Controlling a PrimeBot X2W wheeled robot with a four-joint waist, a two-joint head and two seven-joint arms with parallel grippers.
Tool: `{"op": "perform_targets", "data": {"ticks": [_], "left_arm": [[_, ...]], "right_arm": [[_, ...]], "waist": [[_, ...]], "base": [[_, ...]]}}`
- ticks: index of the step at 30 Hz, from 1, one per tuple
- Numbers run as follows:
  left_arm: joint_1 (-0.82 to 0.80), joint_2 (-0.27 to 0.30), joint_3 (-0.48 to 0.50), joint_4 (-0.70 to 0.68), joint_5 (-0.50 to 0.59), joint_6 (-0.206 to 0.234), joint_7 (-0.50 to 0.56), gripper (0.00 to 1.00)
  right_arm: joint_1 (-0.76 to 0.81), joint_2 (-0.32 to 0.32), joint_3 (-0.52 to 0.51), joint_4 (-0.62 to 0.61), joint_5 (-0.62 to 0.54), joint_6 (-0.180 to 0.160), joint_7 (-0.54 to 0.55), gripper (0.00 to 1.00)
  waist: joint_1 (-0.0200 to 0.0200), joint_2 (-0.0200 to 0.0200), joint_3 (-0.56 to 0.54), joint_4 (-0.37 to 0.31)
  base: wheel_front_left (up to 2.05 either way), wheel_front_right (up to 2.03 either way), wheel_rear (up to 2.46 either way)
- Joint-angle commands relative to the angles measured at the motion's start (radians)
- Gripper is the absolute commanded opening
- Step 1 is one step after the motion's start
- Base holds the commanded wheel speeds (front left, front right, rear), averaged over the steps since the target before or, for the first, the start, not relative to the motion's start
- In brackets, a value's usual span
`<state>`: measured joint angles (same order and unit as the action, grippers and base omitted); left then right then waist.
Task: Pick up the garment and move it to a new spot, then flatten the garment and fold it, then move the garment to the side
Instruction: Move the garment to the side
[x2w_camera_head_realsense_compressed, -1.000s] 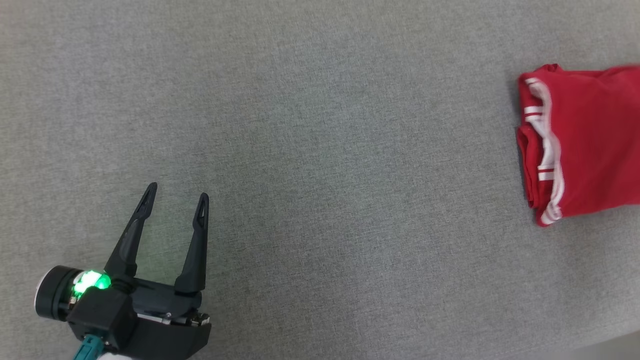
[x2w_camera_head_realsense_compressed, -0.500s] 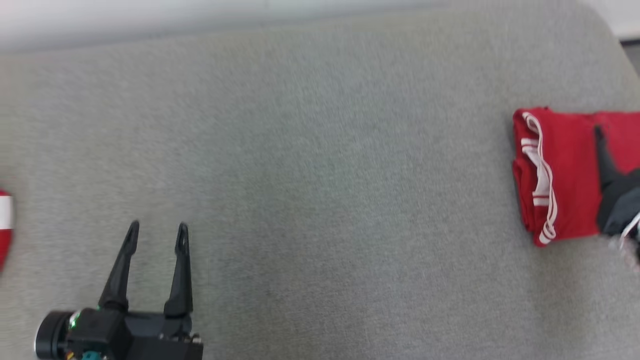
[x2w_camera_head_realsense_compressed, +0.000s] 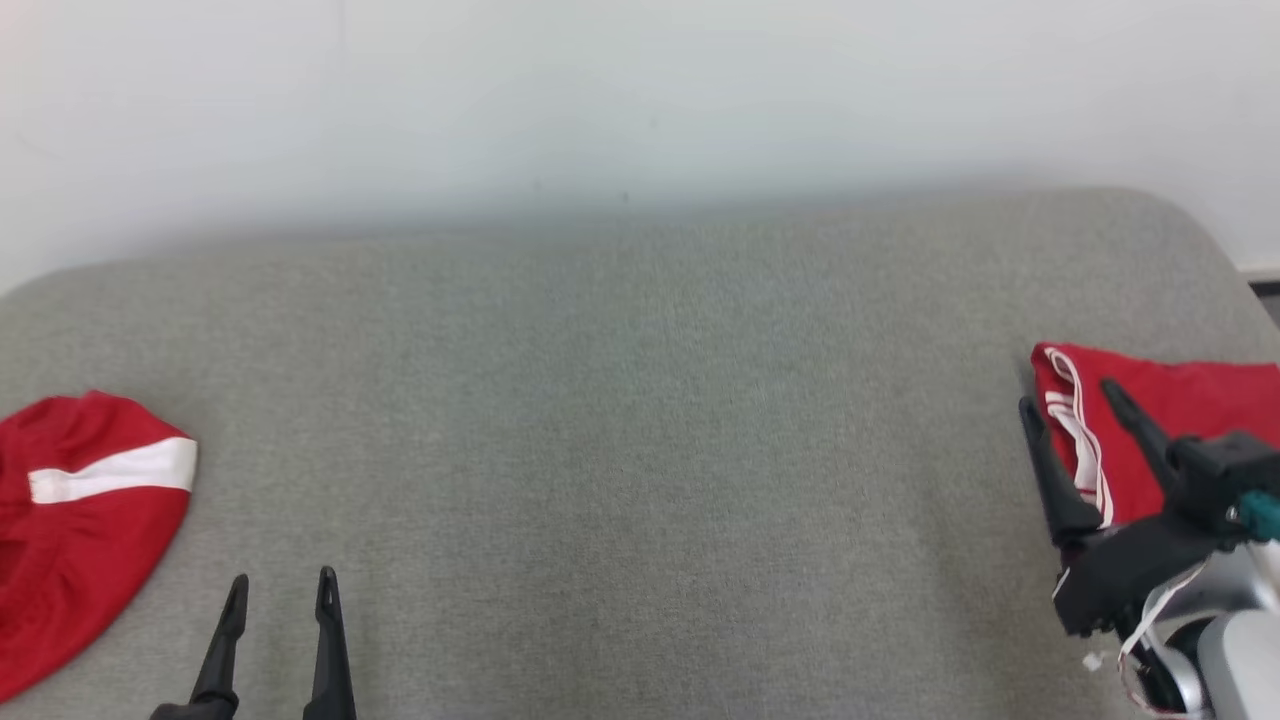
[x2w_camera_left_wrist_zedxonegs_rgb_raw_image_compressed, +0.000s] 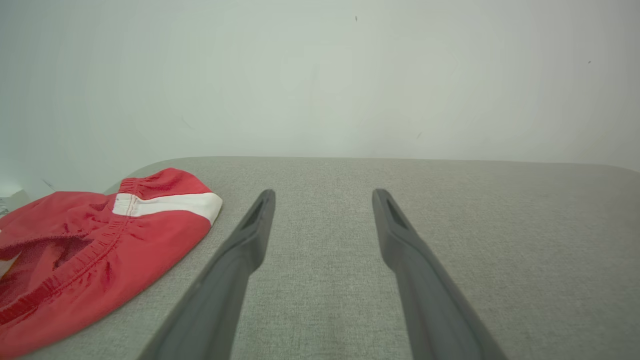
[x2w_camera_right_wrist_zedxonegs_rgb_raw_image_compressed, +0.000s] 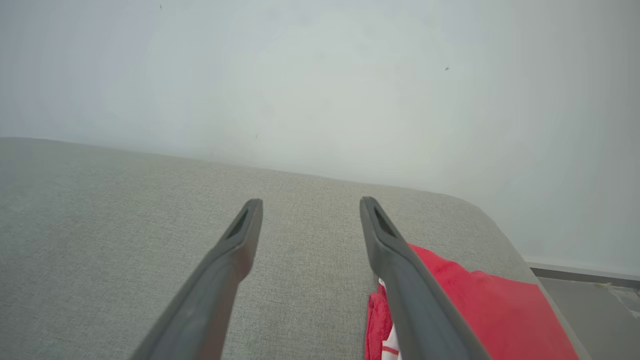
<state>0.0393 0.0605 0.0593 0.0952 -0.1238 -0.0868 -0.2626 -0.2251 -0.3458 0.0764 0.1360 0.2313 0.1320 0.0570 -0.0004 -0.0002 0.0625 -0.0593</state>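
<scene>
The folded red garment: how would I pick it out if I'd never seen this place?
On the grey cushioned surface, look to its right end. The folded red garment lies there flat with thin white piping, by the right tool; the other red garment, at the left end, is crumpled with a broad white band.

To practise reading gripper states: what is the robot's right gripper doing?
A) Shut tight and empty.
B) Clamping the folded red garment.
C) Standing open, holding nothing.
C: the right gripper has its fingers spread apart near the folded red garment, gripping nothing.
</scene>
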Motion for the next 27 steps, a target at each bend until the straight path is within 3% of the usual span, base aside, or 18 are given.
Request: {"op": "perform_targets", "data": {"ticks": [1,11,27], "left_arm": [[0.014,-0.005,0.002,0.006,0.003,0.003,-0.003,1.00],[0.043,-0.009,-0.025,0.041,0.037,0.007,-0.003,1.00],[0.071,-0.010,-0.033,0.074,0.042,0.006,-0.003,1.00]], "right_arm": [[0.021,0.010,0.003,-0.001,0.010,-0.003,-0.013,1.00],[0.156,0.158,-0.067,0.041,-0.006,-0.003,-0.134,1.00],[0.201,0.202,-0.016,0.148,-0.024,-0.003,-0.240,1.00]], "waist": [[0.0004,0.0002,-0.068,0.043],[0.0004,0.0002,-0.118,0.070],[0.0004,0.0002,-0.137,0.055]], "base": [[0.00,0.00,0.00],[0.00,0.00,0.00],[0.00,0.00,0.00]]}}
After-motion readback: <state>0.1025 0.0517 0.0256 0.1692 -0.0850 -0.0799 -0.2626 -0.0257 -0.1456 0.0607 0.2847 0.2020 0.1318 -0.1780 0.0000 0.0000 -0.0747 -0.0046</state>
